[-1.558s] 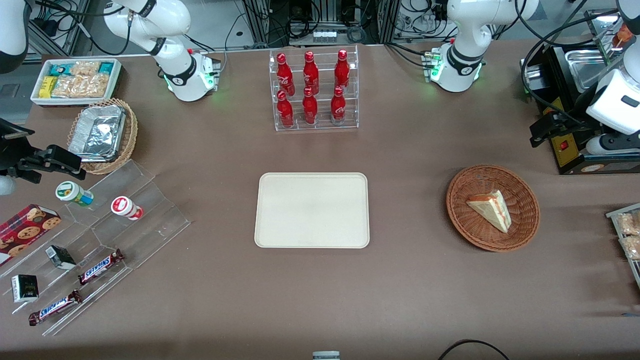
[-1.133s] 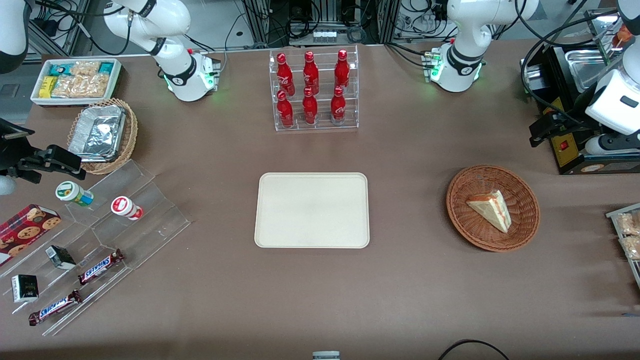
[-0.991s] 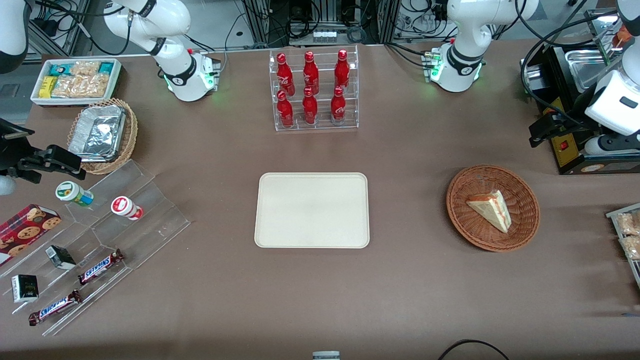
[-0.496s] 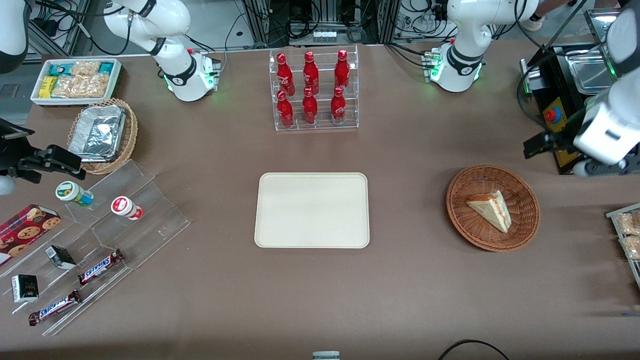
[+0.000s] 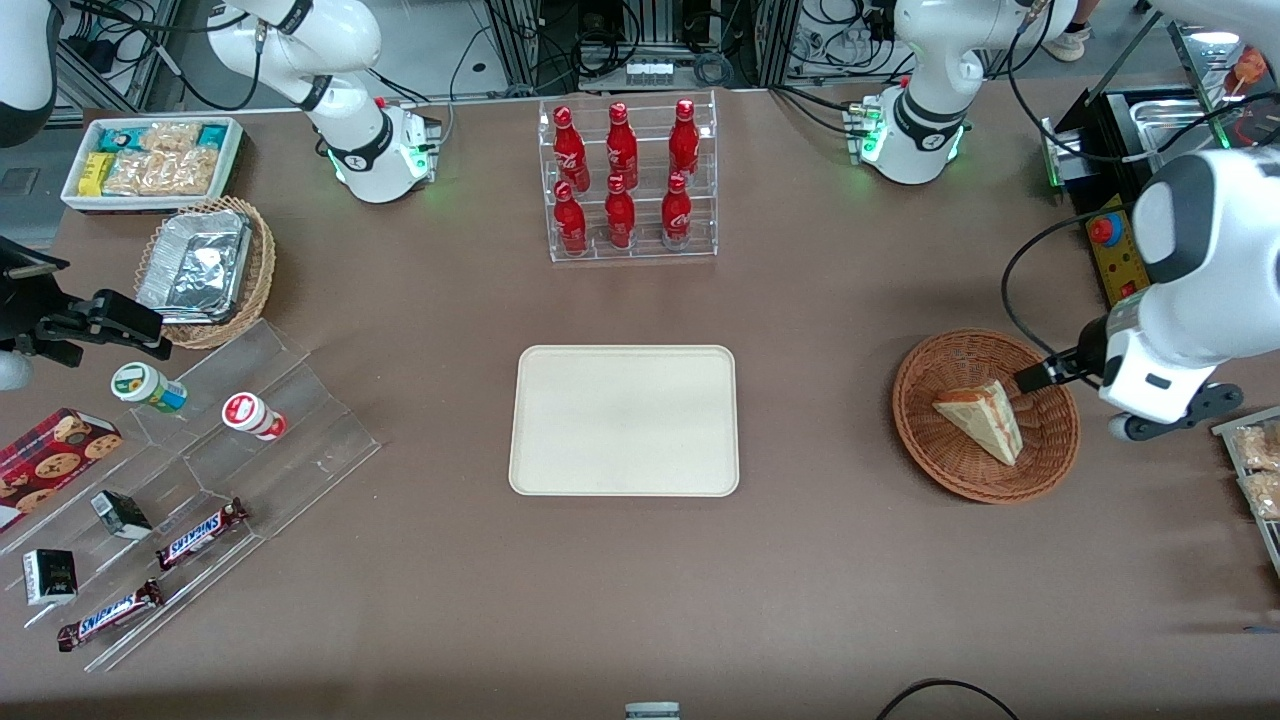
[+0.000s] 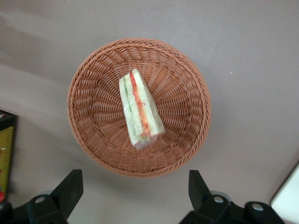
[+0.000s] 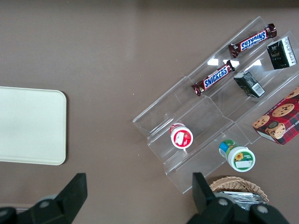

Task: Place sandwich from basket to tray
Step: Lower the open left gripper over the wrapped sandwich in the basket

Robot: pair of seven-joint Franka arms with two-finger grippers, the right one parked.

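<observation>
Triangular pale-bread sandwich w/ red-green filling lies lengthwise in round reddish-brown wicker basket, tip away from black two-finger gripper; jaws wide open, empty, short of it.

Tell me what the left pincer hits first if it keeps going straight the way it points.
Probably the basket near its rim: the open left pincer points down just off the sandwich, though depth is unclear.
</observation>
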